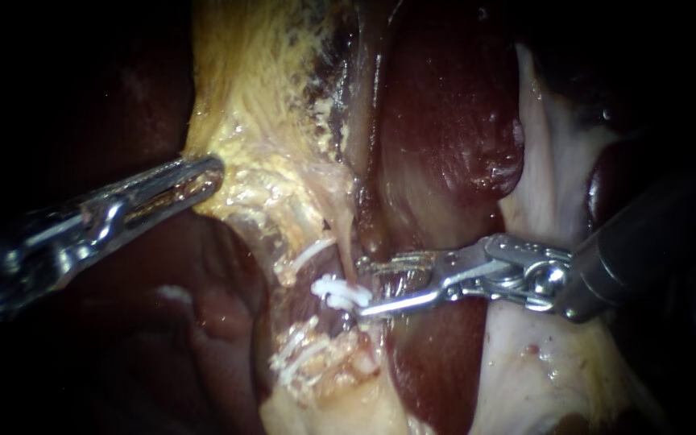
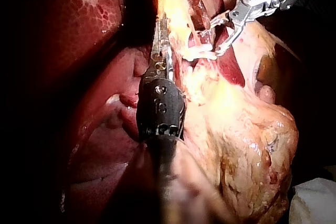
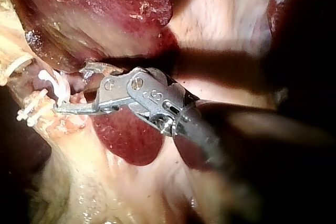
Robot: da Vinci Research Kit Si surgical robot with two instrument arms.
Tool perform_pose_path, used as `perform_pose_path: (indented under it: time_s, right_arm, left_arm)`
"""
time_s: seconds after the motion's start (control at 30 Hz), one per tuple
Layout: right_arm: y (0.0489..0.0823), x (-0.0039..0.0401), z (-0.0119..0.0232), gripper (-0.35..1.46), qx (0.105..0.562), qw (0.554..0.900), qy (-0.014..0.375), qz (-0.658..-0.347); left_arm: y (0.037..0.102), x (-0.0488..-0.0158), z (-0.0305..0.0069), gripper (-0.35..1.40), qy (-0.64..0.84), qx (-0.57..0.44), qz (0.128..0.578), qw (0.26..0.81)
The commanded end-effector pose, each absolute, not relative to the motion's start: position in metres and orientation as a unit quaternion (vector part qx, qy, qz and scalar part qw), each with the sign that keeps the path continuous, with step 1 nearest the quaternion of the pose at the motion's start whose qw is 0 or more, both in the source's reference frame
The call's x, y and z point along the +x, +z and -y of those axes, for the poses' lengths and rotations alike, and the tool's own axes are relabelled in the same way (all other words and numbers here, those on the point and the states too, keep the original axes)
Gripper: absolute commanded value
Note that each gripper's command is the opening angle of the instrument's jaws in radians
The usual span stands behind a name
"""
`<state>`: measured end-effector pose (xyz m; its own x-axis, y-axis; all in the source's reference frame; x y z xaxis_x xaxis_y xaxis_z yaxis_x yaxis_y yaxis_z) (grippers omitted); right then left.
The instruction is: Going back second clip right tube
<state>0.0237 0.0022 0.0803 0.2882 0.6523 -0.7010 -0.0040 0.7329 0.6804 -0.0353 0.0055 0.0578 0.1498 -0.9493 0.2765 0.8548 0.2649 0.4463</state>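
A white clip (image 1: 336, 292) sits across a thin pale tube (image 1: 348, 238) in the middle of the endoscope view. My right instrument (image 1: 374, 283) stands just right of that clip, jaws open; the lower jaw's tip nearly touches the clip. The right wrist view shows the same clip (image 3: 55, 85) ahead of those open jaws (image 3: 71, 90), with nothing held. My left instrument (image 1: 199, 179) is shut on the edge of the yellow fatty tissue (image 1: 259, 105) to the upper left. In the left wrist view its jaws (image 2: 160, 40) lie along that yellow tissue.
More white clips lie nearby, one above left (image 1: 312, 253) and a cluster below (image 1: 300, 356). A dark red liver lobe (image 1: 445, 121) rises behind the right instrument. Pale tissue (image 1: 557, 153) lies to the right, and dark liver (image 1: 203, 322) below the left instrument.
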Motion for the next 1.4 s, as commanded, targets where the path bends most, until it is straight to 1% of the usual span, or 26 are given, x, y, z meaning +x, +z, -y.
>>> perform_pose_path:
  time_s: [0.03,0.13,0.23,0.4,0.53,0.7,0.9,1.07,1.23,1.4]
  right_arm:
    - [0.0797,0.0233,-0.0027,0.60,0.284,0.751,0.206,-0.560]
    - [0.0779,0.0221,-0.0041,0.60,0.258,0.760,0.167,-0.573]
    - [0.0763,0.0207,-0.0053,0.60,0.239,0.765,0.137,-0.582]
    - [0.0744,0.0190,-0.0066,0.60,0.217,0.770,0.115,-0.589]
    - [0.0737,0.0188,-0.0068,0.60,0.214,0.771,0.112,-0.590]
    - [0.0738,0.0190,-0.0065,0.60,0.213,0.771,0.112,-0.589]
    - [0.0737,0.0190,-0.0065,0.60,0.215,0.770,0.110,-0.590]
    - [0.0736,0.0190,-0.0064,0.60,0.217,0.769,0.109,-0.591]
    - [0.0732,0.0190,-0.0065,0.60,0.218,0.769,0.109,-0.591]
    - [0.0730,0.0190,-0.0066,0.60,0.219,0.769,0.109,-0.591]
  left_arm:
    - [0.0578,-0.0353,-0.0055,-0.35,-0.599,0.092,0.257,0.753]
    - [0.0578,-0.0354,-0.0055,-0.35,-0.599,0.095,0.258,0.753]
    - [0.0579,-0.0355,-0.0054,-0.35,-0.598,0.097,0.259,0.753]
    - [0.0580,-0.0357,-0.0052,-0.35,-0.597,0.099,0.258,0.753]
    - [0.0581,-0.0359,-0.0051,-0.35,-0.597,0.101,0.259,0.753]
    - [0.0589,-0.0367,-0.0044,-0.35,-0.590,0.117,0.262,0.754]
    - [0.0626,-0.0392,-0.0024,-0.35,-0.563,0.143,0.272,0.767]
    - [0.0665,-0.0420,-0.0007,-0.35,-0.544,0.152,0.274,0.778]
    - [0.0681,-0.0449,0.0000,-0.35,-0.532,0.160,0.274,0.785]
    - [0.0680,-0.0453,0.0001,-0.35,-0.525,0.164,0.276,0.788]
